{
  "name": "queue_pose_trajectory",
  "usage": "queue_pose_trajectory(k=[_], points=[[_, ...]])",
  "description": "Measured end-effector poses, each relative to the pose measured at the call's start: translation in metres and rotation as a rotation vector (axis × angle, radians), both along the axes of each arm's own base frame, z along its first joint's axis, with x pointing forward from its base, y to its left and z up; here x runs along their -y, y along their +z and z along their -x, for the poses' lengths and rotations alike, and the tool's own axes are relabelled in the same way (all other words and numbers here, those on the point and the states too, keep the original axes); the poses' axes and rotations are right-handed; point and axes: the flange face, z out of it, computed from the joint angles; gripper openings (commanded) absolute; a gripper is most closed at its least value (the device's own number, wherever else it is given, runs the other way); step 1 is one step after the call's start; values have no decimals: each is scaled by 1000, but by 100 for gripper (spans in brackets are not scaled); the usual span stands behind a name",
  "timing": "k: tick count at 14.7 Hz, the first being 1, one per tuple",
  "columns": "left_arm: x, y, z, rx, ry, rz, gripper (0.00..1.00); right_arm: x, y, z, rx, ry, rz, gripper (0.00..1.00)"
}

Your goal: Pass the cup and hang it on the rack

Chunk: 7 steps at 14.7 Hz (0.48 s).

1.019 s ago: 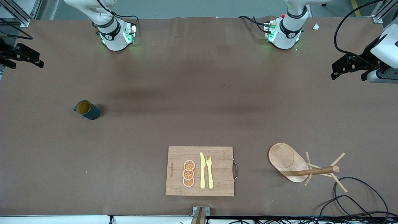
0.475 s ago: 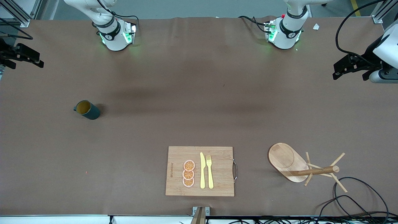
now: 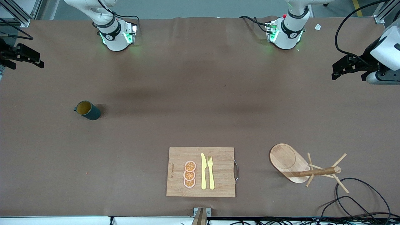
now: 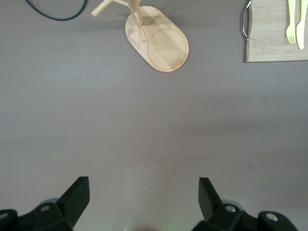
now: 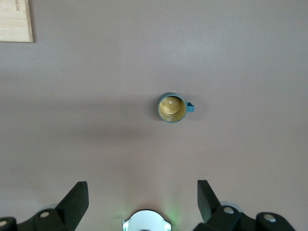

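The dark teal cup (image 3: 87, 110) stands upright on the table toward the right arm's end, its tan inside showing and its handle pointing to that end. It also shows in the right wrist view (image 5: 172, 107). The wooden rack (image 3: 300, 167) stands toward the left arm's end, near the front camera; its oval base shows in the left wrist view (image 4: 159, 43). My right gripper (image 3: 35, 59) (image 5: 143, 199) is open and empty, high over the table's edge, well away from the cup. My left gripper (image 3: 339, 70) (image 4: 144, 197) is open and empty, high over its end, well away from the rack.
A bamboo cutting board (image 3: 218, 156) with a metal handle lies near the front edge between cup and rack, carrying a yellow knife (image 3: 203, 172), a yellow fork (image 3: 211, 172) and orange slices (image 3: 189, 174). Black cables (image 3: 359, 193) loop on the table beside the rack.
The left gripper has barely moved in the air at its end of the table. The right arm, the cup and the rack have not moved.
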Motion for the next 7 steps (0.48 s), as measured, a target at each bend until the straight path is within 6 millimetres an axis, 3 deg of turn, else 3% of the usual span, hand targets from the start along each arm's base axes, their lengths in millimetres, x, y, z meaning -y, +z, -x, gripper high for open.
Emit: queue_pose_trajectory(k=[4, 7], points=[[4, -4, -2, -8, -7, 0, 100, 1, 1, -1, 2, -2, 1, 100], [5, -5, -2, -9, -8, 0, 100, 6, -24, -14, -36, -10, -1, 100]])
